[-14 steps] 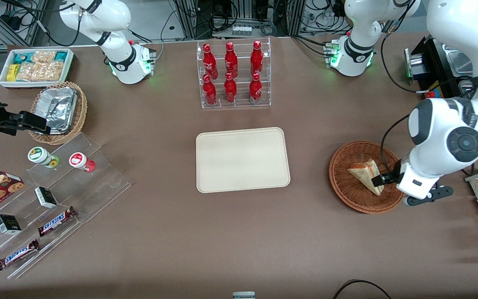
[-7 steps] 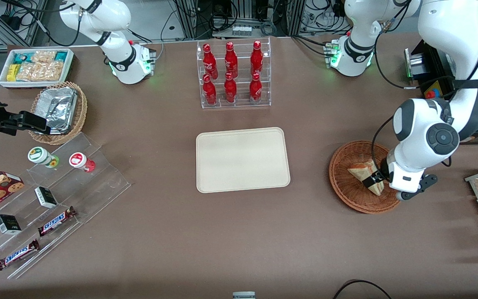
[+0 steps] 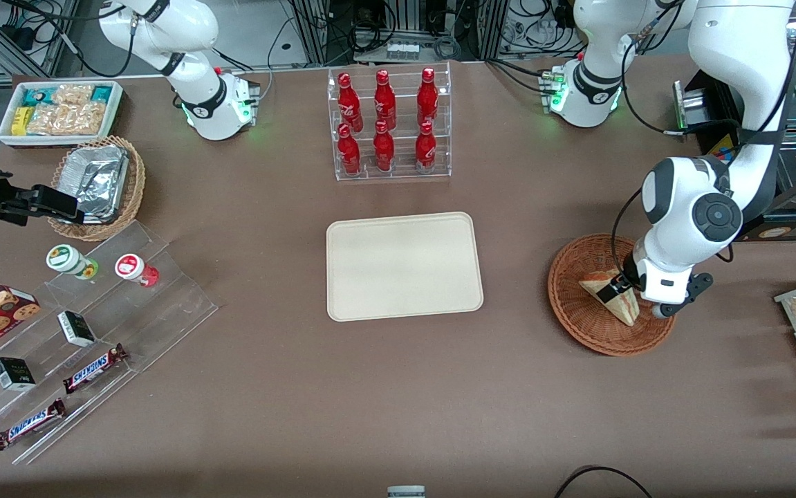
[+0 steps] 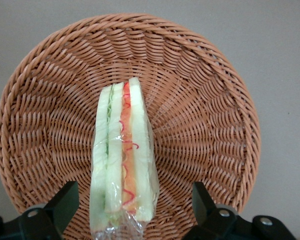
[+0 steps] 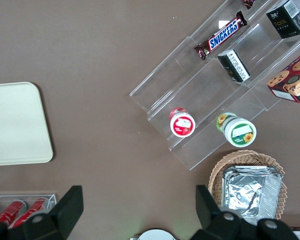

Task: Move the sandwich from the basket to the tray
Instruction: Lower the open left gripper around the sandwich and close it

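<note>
Both fingers wide, gripper (image 4: 124, 210) moved farther over sandwich (image 4: 122, 155), basket (image 4: 210, 125)

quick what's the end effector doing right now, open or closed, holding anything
End effector: open, over the basket, its fingers on either side of the sandwich, not gripping it yet.

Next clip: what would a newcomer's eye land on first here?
Likely the white left arm's gripper reaching into the round reddish-brown wicker basket, fingers open on either side of the triangular white-bread sandwich lying in it. Next, the empty cream rectangular tray mid-table, and the clear rack of red bottles farther from the camera.
</note>
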